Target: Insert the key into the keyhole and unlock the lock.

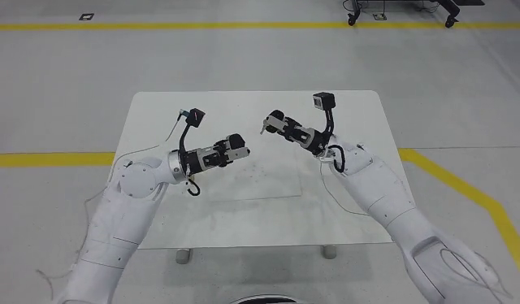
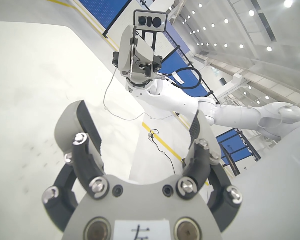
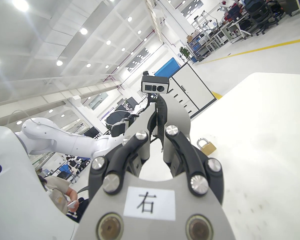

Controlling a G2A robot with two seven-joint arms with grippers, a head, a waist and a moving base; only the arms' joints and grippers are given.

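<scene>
From above, the left gripper (image 1: 241, 147) and the right gripper (image 1: 266, 125) hang close together over the tabletop (image 1: 341, 206). The left wrist view shows the left gripper spread wide, holding nothing. The right wrist view shows the right gripper pressed closed, with the lock (image 3: 206, 147) lying on the tabletop nearby.

Bright, even light falls from rows of round ceiling lamps (image 3: 83, 31); in both wrist views the nearest ones flare into white blobs with soft halos. In the top view the white table (image 1: 357, 117) is almost washed out, and the grey floor (image 1: 81, 68) carries a pale sheen toward 11 o'clock. The padlock (image 3: 207, 146) throws only a faint, short shadow on the tabletop. Both wrist views bend straight lines strongly near their edges, so roof beams and the table's rim curve
</scene>
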